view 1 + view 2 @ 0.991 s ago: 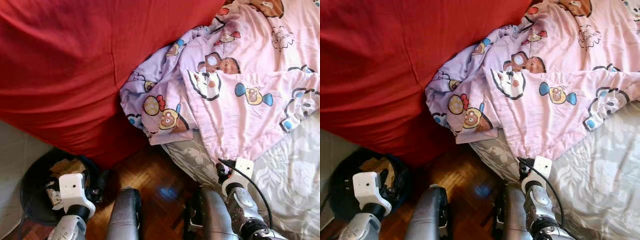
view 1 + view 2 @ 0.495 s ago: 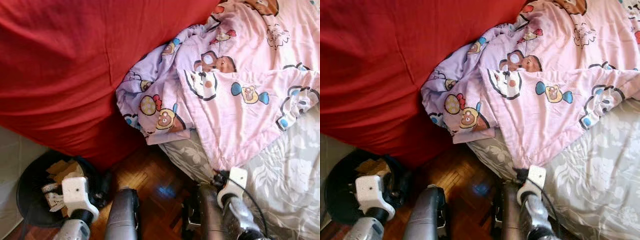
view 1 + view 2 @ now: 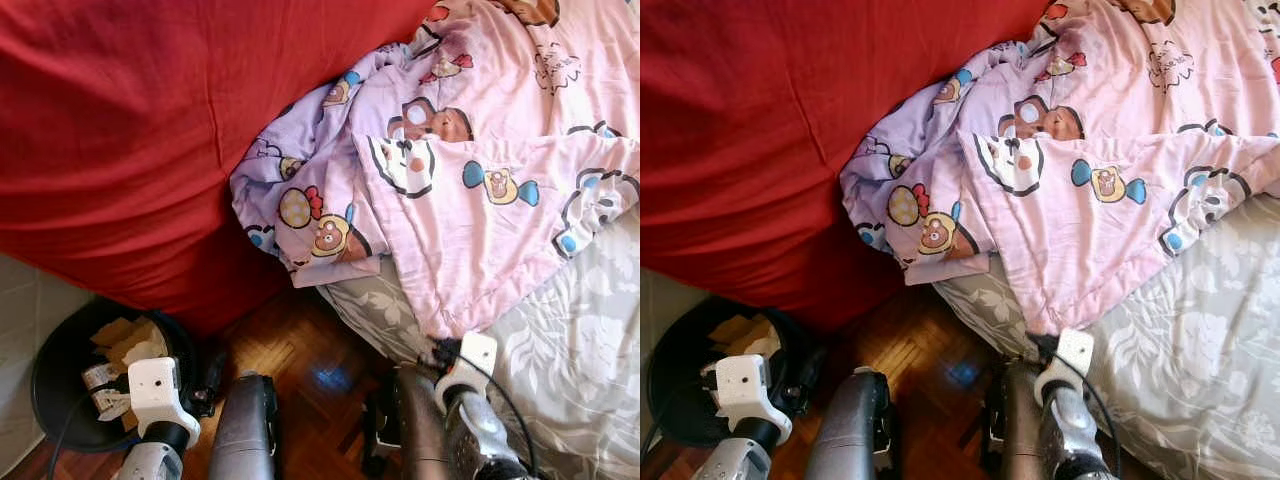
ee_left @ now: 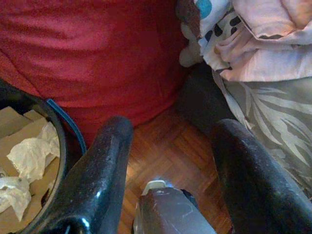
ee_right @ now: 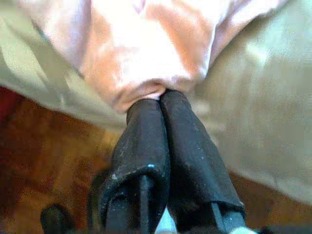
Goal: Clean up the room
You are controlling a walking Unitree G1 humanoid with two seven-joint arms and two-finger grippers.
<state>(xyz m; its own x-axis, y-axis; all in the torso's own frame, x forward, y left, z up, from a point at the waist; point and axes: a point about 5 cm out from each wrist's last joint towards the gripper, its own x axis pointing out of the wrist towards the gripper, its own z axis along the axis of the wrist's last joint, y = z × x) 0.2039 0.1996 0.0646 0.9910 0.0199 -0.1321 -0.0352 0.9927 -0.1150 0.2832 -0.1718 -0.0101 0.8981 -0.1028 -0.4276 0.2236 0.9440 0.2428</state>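
A pink and lilac cartoon-print blanket (image 3: 470, 210) lies crumpled over a bed with a grey floral sheet (image 3: 580, 330). Its lower corner hangs at the bed's edge. My right gripper (image 5: 161, 100) is shut on that pink corner (image 5: 146, 58), low at the bed's edge in the left eye view (image 3: 442, 352). My left gripper (image 4: 170, 126) is open and holds nothing. It hangs low above the wooden floor, beside a black bin (image 3: 60, 400).
A large red cover (image 3: 130, 130) fills the left and top of the scene and touches the blanket. The black bin holds cardboard pieces and crumpled paper (image 4: 27, 156). Parquet floor (image 3: 300, 350) shows between bin and bed, with my legs (image 3: 250, 430) over it.
The head camera has shifted a little, so the whole picture moved. My right gripper stays shut on the blanket corner and has drawn back slightly. The left arm sits a bit lower.
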